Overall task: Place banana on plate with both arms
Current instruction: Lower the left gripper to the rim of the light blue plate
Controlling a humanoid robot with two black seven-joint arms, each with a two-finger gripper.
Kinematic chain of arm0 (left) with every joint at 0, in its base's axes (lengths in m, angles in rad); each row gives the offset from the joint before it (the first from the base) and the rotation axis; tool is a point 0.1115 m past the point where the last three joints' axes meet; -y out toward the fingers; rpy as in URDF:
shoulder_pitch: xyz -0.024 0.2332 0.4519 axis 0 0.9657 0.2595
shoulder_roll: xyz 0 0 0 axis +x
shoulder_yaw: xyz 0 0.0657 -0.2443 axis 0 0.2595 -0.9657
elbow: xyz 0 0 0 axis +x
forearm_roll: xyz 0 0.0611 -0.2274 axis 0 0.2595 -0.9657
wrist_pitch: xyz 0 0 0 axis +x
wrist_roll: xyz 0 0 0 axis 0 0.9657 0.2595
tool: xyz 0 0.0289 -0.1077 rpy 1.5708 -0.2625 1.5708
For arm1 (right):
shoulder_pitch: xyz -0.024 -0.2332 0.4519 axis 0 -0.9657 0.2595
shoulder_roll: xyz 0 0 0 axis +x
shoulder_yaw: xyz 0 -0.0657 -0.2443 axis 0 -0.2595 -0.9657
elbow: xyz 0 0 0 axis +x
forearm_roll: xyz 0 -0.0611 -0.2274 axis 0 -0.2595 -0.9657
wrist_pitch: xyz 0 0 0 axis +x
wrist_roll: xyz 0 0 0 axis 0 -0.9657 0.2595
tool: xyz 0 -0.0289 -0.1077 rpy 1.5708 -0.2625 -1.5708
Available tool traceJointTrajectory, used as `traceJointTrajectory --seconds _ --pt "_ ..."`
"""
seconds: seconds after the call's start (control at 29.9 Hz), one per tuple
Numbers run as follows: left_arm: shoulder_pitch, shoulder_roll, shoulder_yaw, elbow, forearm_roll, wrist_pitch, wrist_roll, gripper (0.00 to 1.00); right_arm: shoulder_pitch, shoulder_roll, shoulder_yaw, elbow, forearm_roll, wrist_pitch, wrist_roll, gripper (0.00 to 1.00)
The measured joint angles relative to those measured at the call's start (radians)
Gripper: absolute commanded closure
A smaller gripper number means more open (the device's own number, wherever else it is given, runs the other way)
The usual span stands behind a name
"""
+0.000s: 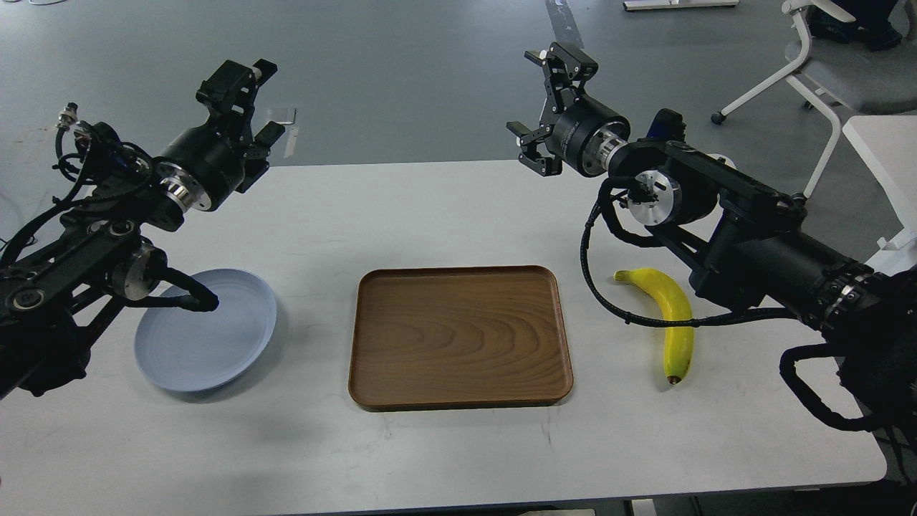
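The yellow banana (672, 319) lies on the white table (430, 208) at the right, under my right arm and partly crossed by its cable. The pale blue-grey plate (215, 337) sits at the left, its left edge hidden by my left arm. My left gripper (256, 106) is open and empty, raised above the table's far left edge, well behind the plate. My right gripper (536, 107) is open and empty, raised over the table's far edge, well behind and left of the banana.
A rectangular brown wooden tray (458, 337) lies between plate and banana. A white chair (834, 64) and another white table (888, 154) stand at the right, beyond my right arm. Grey floor lies past the far edge.
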Motion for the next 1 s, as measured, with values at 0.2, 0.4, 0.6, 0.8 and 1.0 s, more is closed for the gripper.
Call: traceJointTrajectory --seconds 0.2,0.4,0.6,0.8,1.0 --pt "0.026 0.095 0.064 -0.027 0.303 0.079 -0.049 0.01 0.002 -0.002 0.008 0.0 0.0 -0.012 0.002 0.0" --pt "0.028 0.221 0.33 -0.032 0.504 0.296 -0.127 0.01 -0.002 -0.008 0.009 0.001 0.0 -0.013 0.002 0.0" --pt "0.029 0.306 0.448 -0.039 0.559 0.422 -0.133 0.01 -0.014 -0.021 0.01 0.0 0.001 0.002 0.001 0.0" --pt "0.05 0.317 0.468 -0.035 0.537 0.425 -0.138 0.02 -0.05 -0.048 0.029 -0.007 0.002 0.044 0.001 0.0" --pt "0.07 0.312 0.5 -0.026 0.537 0.425 -0.131 0.02 -0.154 -0.063 0.135 -0.007 0.003 0.052 0.006 0.0"
